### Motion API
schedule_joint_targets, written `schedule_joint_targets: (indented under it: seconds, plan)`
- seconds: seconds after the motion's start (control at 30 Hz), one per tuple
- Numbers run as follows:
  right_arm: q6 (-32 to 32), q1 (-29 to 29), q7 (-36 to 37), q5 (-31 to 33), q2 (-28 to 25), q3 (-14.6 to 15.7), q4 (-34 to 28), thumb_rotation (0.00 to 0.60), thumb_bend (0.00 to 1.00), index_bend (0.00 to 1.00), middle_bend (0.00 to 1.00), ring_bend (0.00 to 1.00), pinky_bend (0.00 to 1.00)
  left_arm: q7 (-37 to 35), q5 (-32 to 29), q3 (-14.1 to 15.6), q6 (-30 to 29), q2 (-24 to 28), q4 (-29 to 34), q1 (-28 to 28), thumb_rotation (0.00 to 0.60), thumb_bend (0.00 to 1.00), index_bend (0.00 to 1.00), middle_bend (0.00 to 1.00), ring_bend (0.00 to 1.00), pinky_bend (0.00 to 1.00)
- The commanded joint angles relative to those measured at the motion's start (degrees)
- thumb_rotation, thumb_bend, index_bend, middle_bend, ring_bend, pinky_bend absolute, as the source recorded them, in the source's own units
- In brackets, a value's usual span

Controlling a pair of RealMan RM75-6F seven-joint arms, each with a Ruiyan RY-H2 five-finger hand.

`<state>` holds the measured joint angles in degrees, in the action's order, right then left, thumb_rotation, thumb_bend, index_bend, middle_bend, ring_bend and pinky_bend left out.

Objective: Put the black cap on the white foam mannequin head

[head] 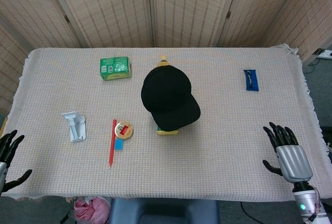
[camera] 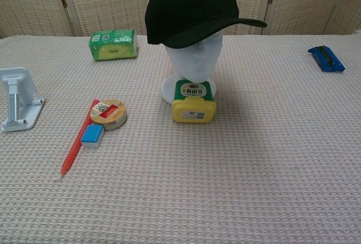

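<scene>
The black cap (camera: 192, 8) sat on the white foam mannequin head (camera: 194, 63), crown fully down, brim projecting toward the robot's side and to its right; the pair stood near the middle of the table (head: 233, 136), which was covered by a woven beige cloth.

Nearest the robot, both hands lay at the table's front corners, seen only in the head view. The right hand (head: 288, 154) was released, fingers spread and pointing away from the robot, grasping nothing. The left hand (head: 8, 154) was likewise released, dark fingers apart, holding nothing, partly cut off by the frame edge.

Next outward lay a red pen (camera: 77, 139), with a small blue eraser (camera: 92, 135) touching it and a round tape roll (camera: 109, 113) just beyond the eraser. A white phone stand (camera: 16, 98) stood well to the left of these. A yellow container with a green label (camera: 193, 104) rested just in front of the mannequin head's base, touching or nearly touching it.

Beyond the head, a green packet (camera: 113, 44) lay to the left and a blue packet (camera: 326, 59) far to the right. Folding woven screens (head: 155, 6) closed off the background.
</scene>
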<state>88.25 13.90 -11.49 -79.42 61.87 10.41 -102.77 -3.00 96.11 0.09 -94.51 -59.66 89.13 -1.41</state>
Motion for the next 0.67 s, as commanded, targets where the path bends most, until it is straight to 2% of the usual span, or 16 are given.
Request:
schedule_joint_targets:
  seconds: [0.03, 0.23, 0.67]
  plan:
    - [-1.10, -2.33, 4.55, -1.27, -1.59, 0.14, 3.29, 0.600, 0.14, 0.00, 0.00, 0.00, 0.00, 3.41, -0.97, -0.07, 1.10, -1.60, 1.47, 0.07, 0.600, 0.22, 0.04, 0.00, 0.00, 0.15]
    - [-0.78, -4.02, 8.26, -3.48, -1.94, -1.10, 5.57, 0.600, 0.15, 0.00, 0.00, 0.00, 0.00, 5.43, -2.87, -0.34, 2.16, -2.23, 1.93, 0.16, 0.600, 0.22, 0.04, 0.00, 0.00, 0.15]
    - [-2.35, -6.17, 7.80, -4.60, -2.54, -3.46, 5.15, 0.600, 0.15, 0.00, 0.00, 0.00, 0.00, 5.66, -3.29, -0.36, 2.44, -2.17, 1.99, 0.19, 0.600, 0.22, 0.04, 0.00, 0.00, 0.15]
